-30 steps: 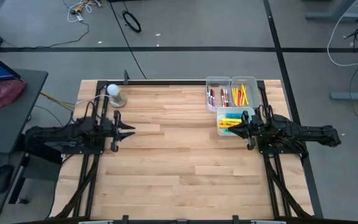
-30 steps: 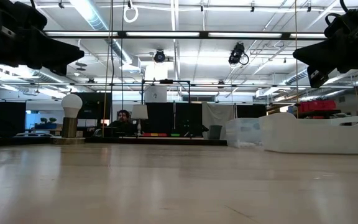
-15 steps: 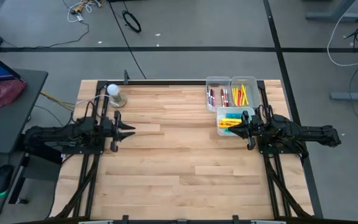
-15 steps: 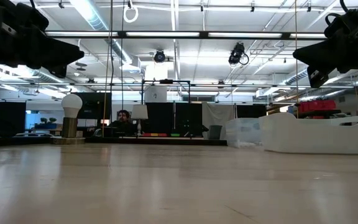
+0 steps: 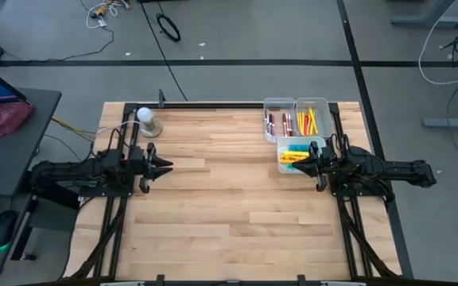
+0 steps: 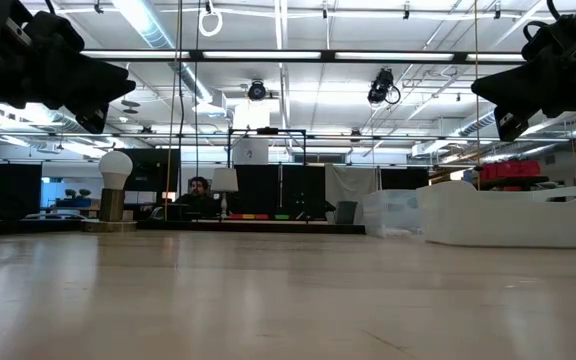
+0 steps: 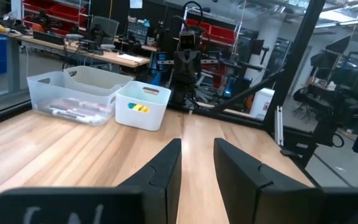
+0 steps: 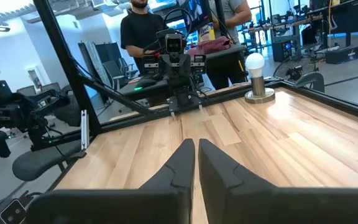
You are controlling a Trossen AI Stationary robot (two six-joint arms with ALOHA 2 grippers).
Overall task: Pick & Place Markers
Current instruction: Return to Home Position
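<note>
The markers lie in three bins at the table's far right. White-barrelled ones [image 5: 277,124] fill one bin, thin yellow ones [image 5: 312,121] the bin beside it, and yellow, green and cyan highlighters [image 5: 294,152] the nearer bin. The left wrist view shows the white ones [image 7: 73,111] through a bin wall. My left gripper [image 5: 168,165] hovers open over the table's left part, its fingers a narrow gap apart [image 7: 197,155]. My right gripper [image 5: 296,165] hangs shut [image 8: 196,149] at the near edge of the highlighter bin, well above the table [image 6: 488,95].
A white ball on a grey base [image 5: 145,121] stands at the far left corner. The wooden table [image 5: 229,199] lies bare between the arms and toward the near edge. Dark frame rails run along the table's sides. People [image 8: 142,31] stand in the room beyond the table's left side.
My left gripper has turned slightly in place, its outline in the low view reaching lower than before. The right arm and the bins have kept still.
</note>
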